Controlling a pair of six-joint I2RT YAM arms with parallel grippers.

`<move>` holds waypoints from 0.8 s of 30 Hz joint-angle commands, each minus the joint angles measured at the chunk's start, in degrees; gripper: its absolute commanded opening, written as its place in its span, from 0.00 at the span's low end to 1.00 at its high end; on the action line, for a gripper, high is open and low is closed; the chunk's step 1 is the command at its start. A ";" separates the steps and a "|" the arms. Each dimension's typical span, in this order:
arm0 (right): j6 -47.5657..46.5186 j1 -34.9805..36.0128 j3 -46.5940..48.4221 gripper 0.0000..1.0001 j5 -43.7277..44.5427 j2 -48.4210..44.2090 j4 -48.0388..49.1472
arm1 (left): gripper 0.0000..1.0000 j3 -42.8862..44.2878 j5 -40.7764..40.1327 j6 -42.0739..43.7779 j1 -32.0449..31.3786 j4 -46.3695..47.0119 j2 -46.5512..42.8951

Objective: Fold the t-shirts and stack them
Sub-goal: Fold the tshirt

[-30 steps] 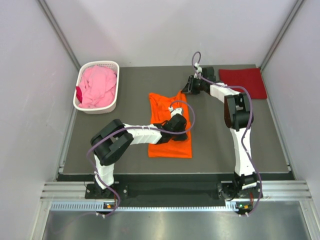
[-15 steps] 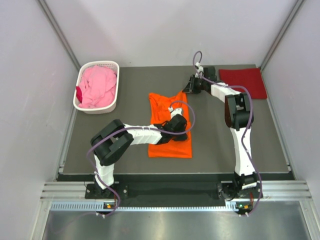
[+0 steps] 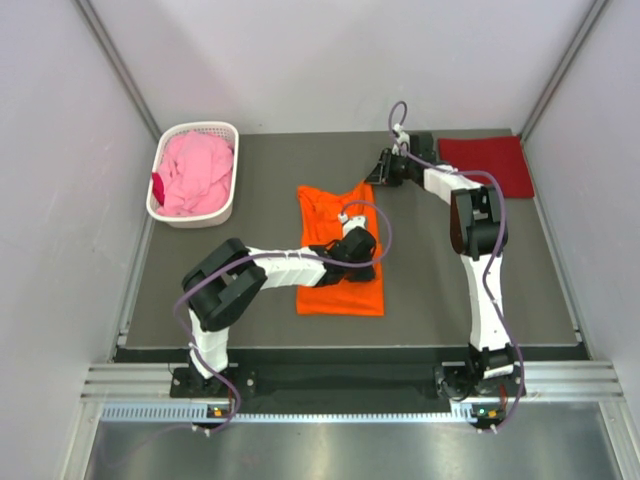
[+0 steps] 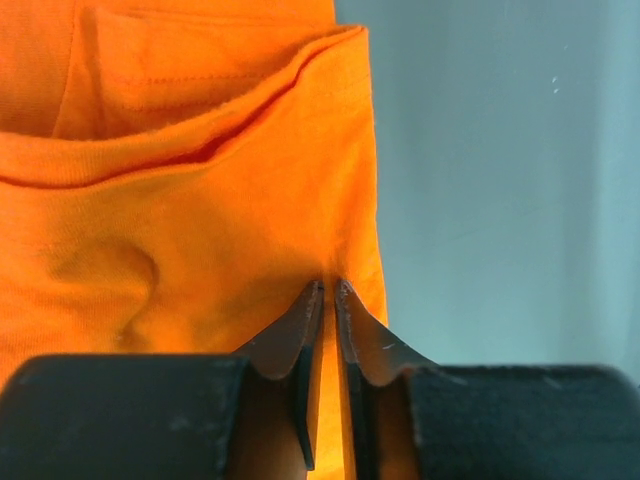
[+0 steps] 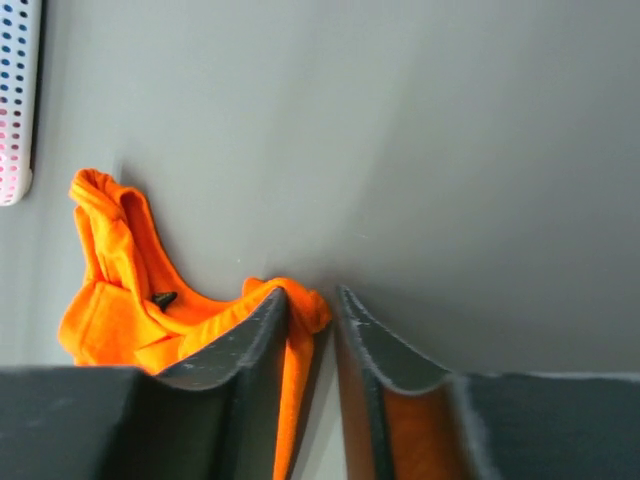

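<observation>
Basket point(image 3: 163, 152) sits far left on the surface point(image 3: 270, 180), first shirt point(image 3: 195, 172) in it. Second shirt point(image 3: 322, 212) lies flat mid-surface. Third shirt point(image 3: 485, 165) lies far right, well apart. My left claw point(image 4: 328, 290) is at the second shirt's right edge, my right claw point(image 5: 312, 295) at its far right corner.

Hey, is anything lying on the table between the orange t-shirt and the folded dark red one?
Nothing visible lies between the orange t-shirt and the dark red t-shirt; only the right gripper sits there.
</observation>
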 commanded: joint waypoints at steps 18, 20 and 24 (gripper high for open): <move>1.18 -3.38 -8.52 0.55 8.42 -17.01 -13.45 | 0.38 22.89 0.06 11.10 5.48 -40.25 -6.89; 1.26 -3.21 -11.33 0.55 11.05 -21.38 -16.09 | 0.39 20.79 0.59 13.03 8.13 -41.84 -10.83; 5.37 -1.37 -19.23 0.52 21.40 -30.62 -25.92 | 0.40 12.80 5.75 15.15 17.60 -41.33 -18.75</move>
